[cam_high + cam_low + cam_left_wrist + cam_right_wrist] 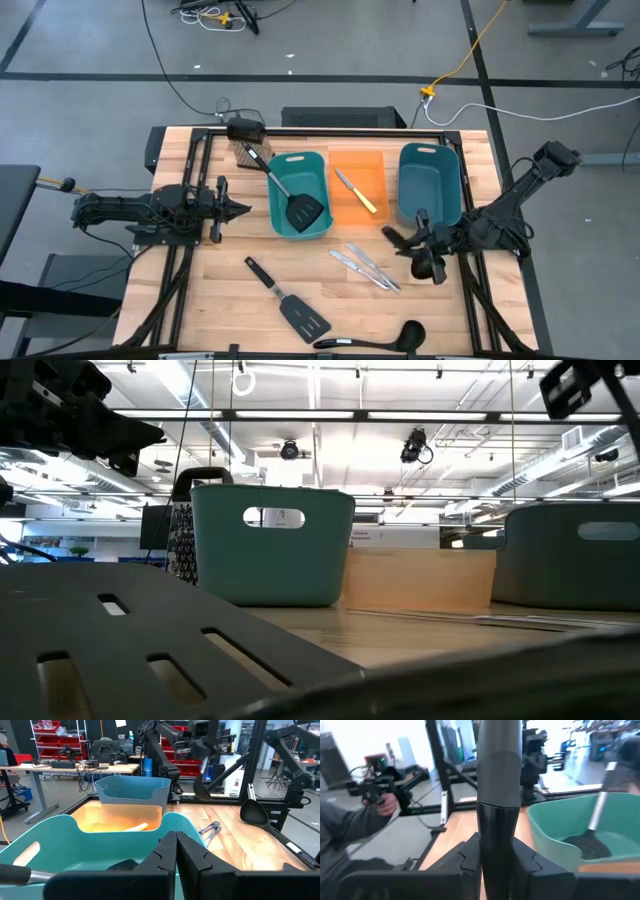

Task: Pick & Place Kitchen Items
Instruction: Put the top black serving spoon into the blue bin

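Orange bin (357,188) serves as reference, standing mid-table between two teal bins. The right gripper (414,243) hovers over the table to the right of the orange bin, just in front of the right teal bin (430,182); its fingers are clamped on the handle of a black ladle (498,780). The left gripper (238,209) waits left of the orange bin, beyond the left teal bin (299,194), fingers pressed together and empty. A yellow-handled knife (356,190) lies inside the orange bin. A steel-handled spatula (285,190) rests in the left teal bin. Two silver knives (365,267) lie just in front of the orange bin. A second spatula (288,300) and a second ladle (375,339) lie farther forward, near the table's front edge.
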